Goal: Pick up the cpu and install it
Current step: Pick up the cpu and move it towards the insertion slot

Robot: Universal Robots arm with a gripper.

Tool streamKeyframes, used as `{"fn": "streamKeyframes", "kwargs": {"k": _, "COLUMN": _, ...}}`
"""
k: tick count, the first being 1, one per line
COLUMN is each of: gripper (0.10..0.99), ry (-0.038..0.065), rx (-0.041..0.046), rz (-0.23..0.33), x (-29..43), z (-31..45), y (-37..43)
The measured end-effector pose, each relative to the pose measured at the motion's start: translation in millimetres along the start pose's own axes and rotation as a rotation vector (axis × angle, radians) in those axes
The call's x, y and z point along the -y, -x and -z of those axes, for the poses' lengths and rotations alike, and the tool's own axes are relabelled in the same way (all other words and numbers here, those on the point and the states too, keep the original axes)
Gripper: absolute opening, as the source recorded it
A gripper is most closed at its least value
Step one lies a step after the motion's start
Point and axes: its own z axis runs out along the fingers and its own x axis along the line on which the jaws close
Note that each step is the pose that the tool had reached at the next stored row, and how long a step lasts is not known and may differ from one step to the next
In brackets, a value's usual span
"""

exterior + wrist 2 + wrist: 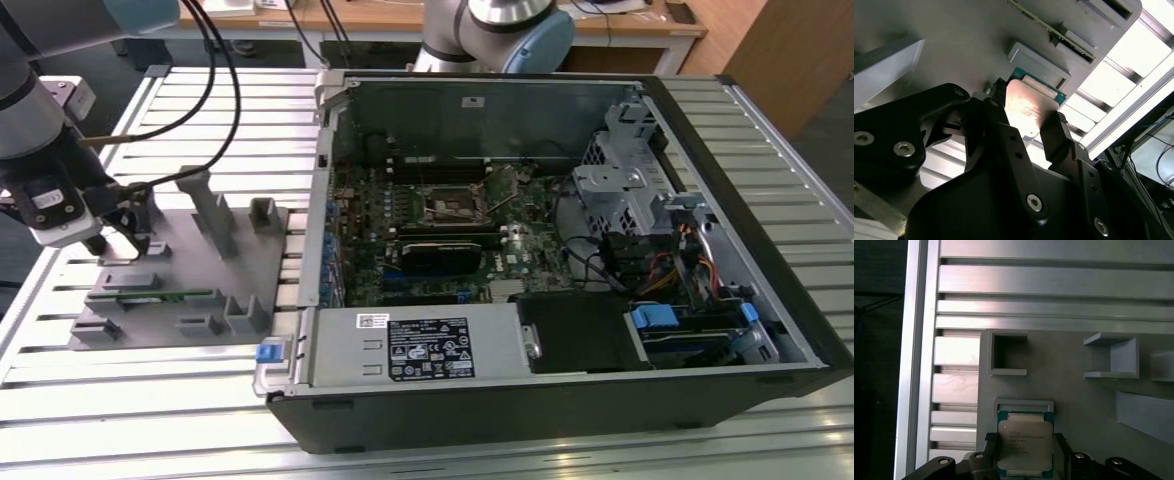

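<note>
Two fingers [1054, 132] of your gripper [1028, 107] press against opposite edges of the cpu [1025, 440], clasping the silver-topped chip between them in both wrist views. The cpu sits over its shallow nest on the grey fixture [1074, 405]; you cannot tell whether it has lifted clear. Near it, a green memory stick [1050, 29] stands on edge in a slot of the same fixture. In the exterior view your arm [27, 110] hangs over the fixture at the exterior view's left, on the slatted table [134, 410]. It is well apart from the open case [787, 240], whose black socket [451, 205] lies near the middle of the motherboard.
</note>
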Motion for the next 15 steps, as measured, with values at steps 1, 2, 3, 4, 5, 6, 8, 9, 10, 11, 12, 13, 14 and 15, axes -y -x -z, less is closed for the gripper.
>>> {"fn": "streamKeyframes", "kwargs": {"k": 1, "gripper": 0.525, "ry": 0.0, "rx": -0.0001, "rz": 0.0, "x": 0.0, "z": 0.7, "y": 0.0}}
{"fn": "streamKeyframes", "kwargs": {"k": 2, "gripper": 0.525, "ry": 0.0, "rx": 0.0001, "rz": 0.0, "x": -0.1, "z": 1.3, "y": 0.0}}
{"fn": "streamKeyframes", "kwargs": {"k": 3, "gripper": 0.525, "ry": 0.0, "rx": 0.0001, "rz": 0.0, "x": -0.1, "z": 2.1, "y": 0.0}}
{"fn": "streamKeyframes", "kwargs": {"k": 4, "gripper": 0.525, "ry": 0.0, "rx": 0.0001, "rz": 0.0, "x": -0.2, "z": 2.8, "y": 0.0}}
{"fn": "streamKeyframes", "kwargs": {"k": 5, "gripper": 0.525, "ry": 0.0, "rx": 0.0, "rz": 0.0, "x": -0.2, "z": 3.6, "y": 0.0}}
{"fn": "streamKeyframes", "kwargs": {"k": 6, "gripper": 0.525, "ry": 0.0, "rx": 0.0001, "rz": 0.0, "x": -0.3, "z": 4.5, "y": 0.0}}
{"fn": "streamKeyframes", "kwargs": {"k": 8, "gripper": 0.525, "ry": 0.0, "rx": 0.0001, "rz": 0.0, "x": -0.4, "z": 6.7, "y": -0.1}}
{"fn": "streamKeyframes", "kwargs": {"k": 9, "gripper": 0.525, "ry": 0.0, "rx": 0.0001, "rz": 0.0, "x": -0.5, "z": 7.7, "y": -0.1}}
{"fn": "streamKeyframes", "kwargs": {"k": 10, "gripper": 0.525, "ry": 0.0, "rx": 0.0001, "rz": 0.0, "x": -0.6, "z": 9.0, "y": -0.1}}
{"fn": "streamKeyframes", "kwargs": {"k": 11, "gripper": 0.525, "ry": 0.0, "rx": 0.0001, "rz": 0.0, "x": -0.7, "z": 10.2, "y": -0.1}}
{"fn": "streamKeyframes", "kwargs": {"k": 12, "gripper": 0.525, "ry": 0.0, "rx": 0.0001, "rz": 0.0, "x": -0.7, "z": 11.5, "y": -0.1}}
{"fn": "streamKeyframes", "kwargs": {"k": 13, "gripper": 0.525, "ry": 0.0, "rx": 0.0001, "rz": 0.0, "x": -0.8, "z": 12.9, "y": -0.1}}
{"fn": "streamKeyframes", "kwargs": {"k": 14, "gripper": 0.525, "ry": 0.0, "rx": 0.0001, "rz": 0.0, "x": -0.9, "z": 14.3, "y": -0.1}}
{"fn": "streamKeyframes", "kwargs": {"k": 15, "gripper": 0.525, "ry": 0.0, "rx": 0.0, "rz": 0.0, "x": -1.0, "z": 15.7, "y": -0.1}}
